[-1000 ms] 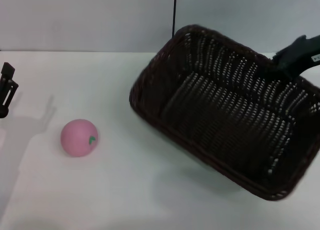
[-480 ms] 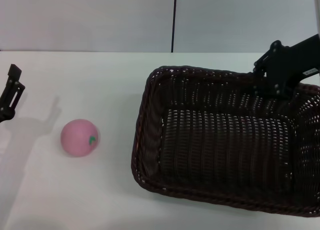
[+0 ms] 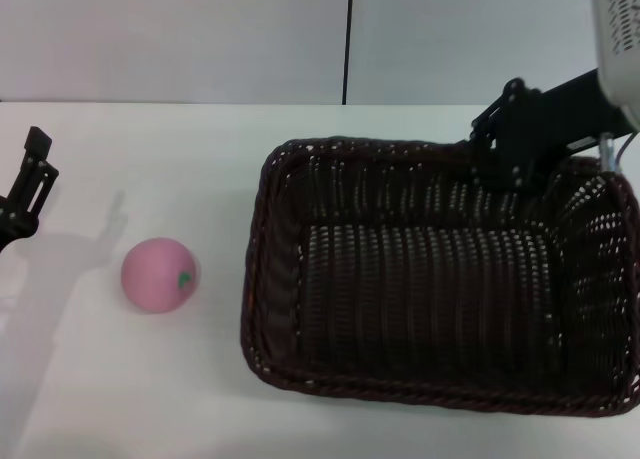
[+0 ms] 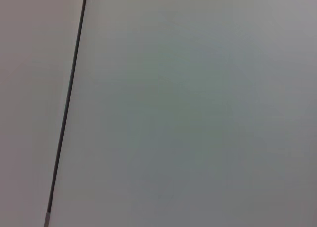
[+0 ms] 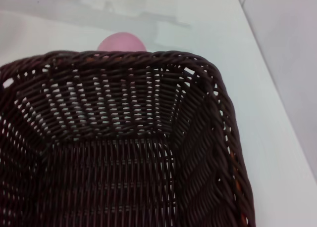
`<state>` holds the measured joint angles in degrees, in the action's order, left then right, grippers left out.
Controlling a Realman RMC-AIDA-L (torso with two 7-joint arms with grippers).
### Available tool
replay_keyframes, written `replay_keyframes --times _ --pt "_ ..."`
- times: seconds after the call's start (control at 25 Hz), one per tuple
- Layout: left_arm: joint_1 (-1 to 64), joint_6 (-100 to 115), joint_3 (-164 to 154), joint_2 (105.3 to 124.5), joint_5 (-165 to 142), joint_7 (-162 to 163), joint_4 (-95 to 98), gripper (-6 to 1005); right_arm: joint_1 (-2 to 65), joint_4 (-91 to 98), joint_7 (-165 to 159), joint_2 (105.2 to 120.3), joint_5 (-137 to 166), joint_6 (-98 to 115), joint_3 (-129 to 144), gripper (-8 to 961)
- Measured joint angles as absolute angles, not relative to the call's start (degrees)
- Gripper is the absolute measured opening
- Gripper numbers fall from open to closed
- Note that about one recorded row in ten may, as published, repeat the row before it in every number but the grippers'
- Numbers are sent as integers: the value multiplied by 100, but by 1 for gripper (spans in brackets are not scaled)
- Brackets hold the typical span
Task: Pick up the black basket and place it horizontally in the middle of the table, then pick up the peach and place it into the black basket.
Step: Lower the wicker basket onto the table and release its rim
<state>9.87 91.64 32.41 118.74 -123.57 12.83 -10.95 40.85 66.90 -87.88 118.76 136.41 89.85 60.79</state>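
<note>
Black wicker basket held long side across, just above the white table, toward the right half and reaching almost to the right edge of the head view. Open top facing up, braided rim running all round, open-weave sides sloping down to a dark floor. Nothing visible inside.

Right gripper at the basket's far rim, toward the right corner, black fingers straddling the braided edge and clamped on it, arm reaching in from the upper right. In the right wrist view, only the basket interior and rim, with no fingers in sight.

Pink peach resting on the table to the left of the basket, clearly apart from its left wall, tiny green leaf mark turned toward the basket. Seen again past the basket's rim in the right wrist view, just a pink cap above the weave.

Left gripper hanging at the far left edge, above the table, well apart from the peach; opening impossible to judge. Left wrist view filled by plain grey wall only.
</note>
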Motion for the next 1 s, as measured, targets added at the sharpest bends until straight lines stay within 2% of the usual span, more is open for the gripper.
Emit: replay_keyframes --times 0.72,0.92,1.0 --pt "940 9169 3234 11865 -12357 1284 -1112 732 4088 6478 -8834 11892 13464 8566 6563 348" --pt "950 9177 3050 11832 -12357 1434 -1078 729 3941 6532 -8837 11891 13270 8589 6499 505" --pt "1041 9325 2688 11779 -12360 1854 -791 728 3487 6945 -8838 11887 12630 8611 6443 505"
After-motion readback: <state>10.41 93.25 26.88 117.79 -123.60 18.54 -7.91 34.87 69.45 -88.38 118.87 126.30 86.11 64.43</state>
